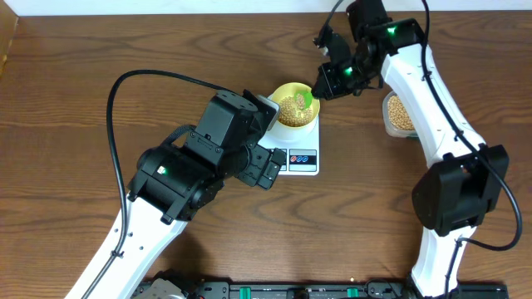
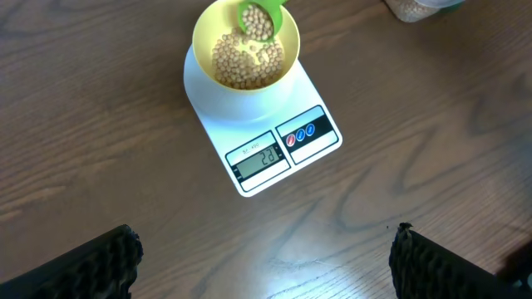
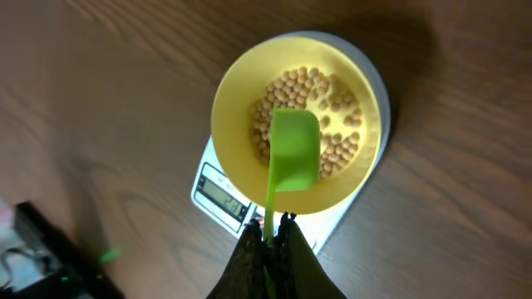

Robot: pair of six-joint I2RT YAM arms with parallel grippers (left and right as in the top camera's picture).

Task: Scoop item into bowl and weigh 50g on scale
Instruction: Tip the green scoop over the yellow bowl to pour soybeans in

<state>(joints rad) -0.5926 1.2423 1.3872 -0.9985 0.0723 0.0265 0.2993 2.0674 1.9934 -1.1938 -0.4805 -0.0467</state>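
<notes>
The pale-yellow bowl sits on the white scale and holds tan beans. The scale's display shows a number near 28. My right gripper is shut on the handle of a green scoop, which is held over the bowl with its back to the right wrist camera. In the left wrist view the scoop holds beans above the bowl. My left gripper is open and empty, hovering over bare table in front of the scale.
A clear tub of beans stands to the right of the scale, partly behind my right arm. My left arm covers the table left of the scale.
</notes>
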